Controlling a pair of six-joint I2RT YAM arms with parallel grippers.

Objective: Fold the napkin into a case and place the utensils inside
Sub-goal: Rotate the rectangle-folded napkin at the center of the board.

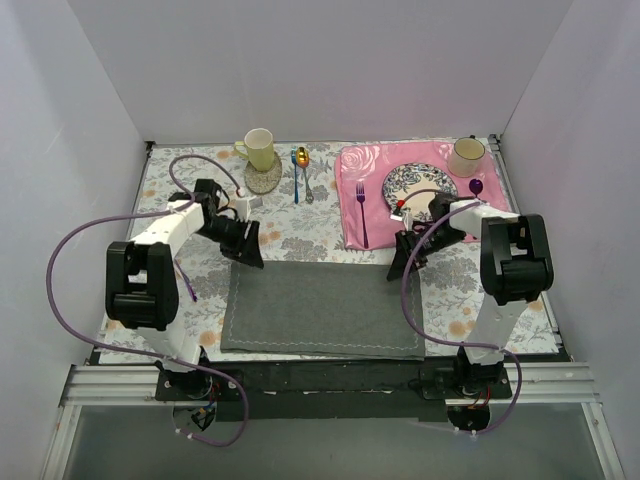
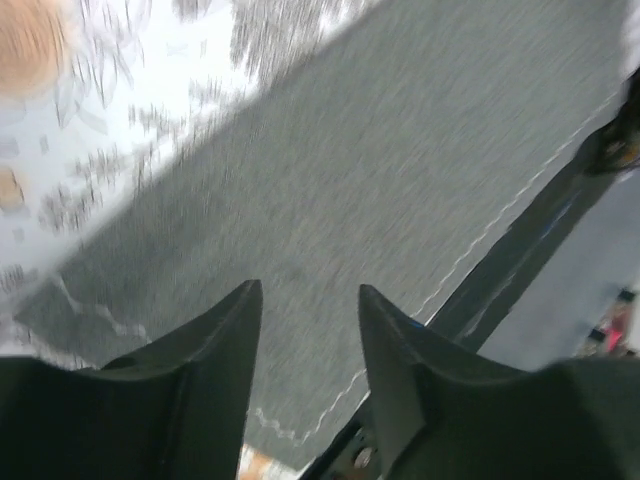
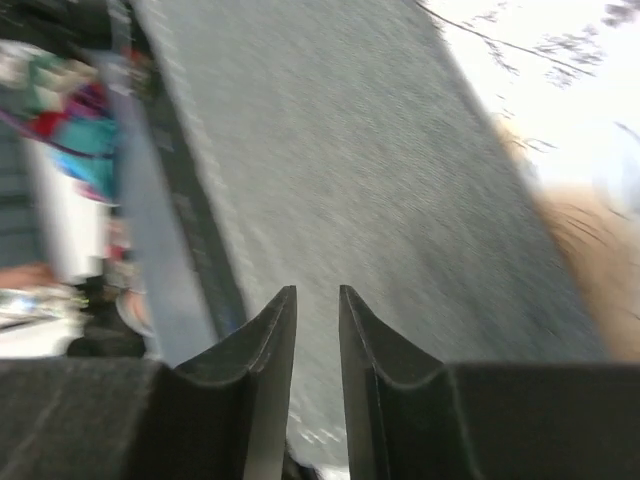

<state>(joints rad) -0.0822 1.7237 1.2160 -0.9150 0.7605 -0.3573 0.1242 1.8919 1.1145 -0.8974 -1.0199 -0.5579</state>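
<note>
The dark grey napkin [image 1: 320,310] lies flat on the flowered tablecloth between the two arms. My left gripper [image 1: 250,258] points down at its far left corner, and the left wrist view shows the jaws of this gripper [image 2: 305,290] apart, with bare cloth [image 2: 380,180] in the gap. At the far right corner is my right gripper [image 1: 398,270]. Its jaws [image 3: 317,290] stand a narrow slit apart over the cloth [image 3: 350,150], with nothing seen pinched between them. A small silver spoon [image 1: 308,187] lies at the back.
A blue-handled spoon [image 1: 296,170] lies beside the silver spoon, near a yellow mug [image 1: 259,150] on a coaster. The pink placemat [image 1: 350,200] at the back right carries a patterned plate [image 1: 415,183], a purple fork [image 1: 362,215], a purple spoon [image 1: 476,187] and a cup [image 1: 467,156].
</note>
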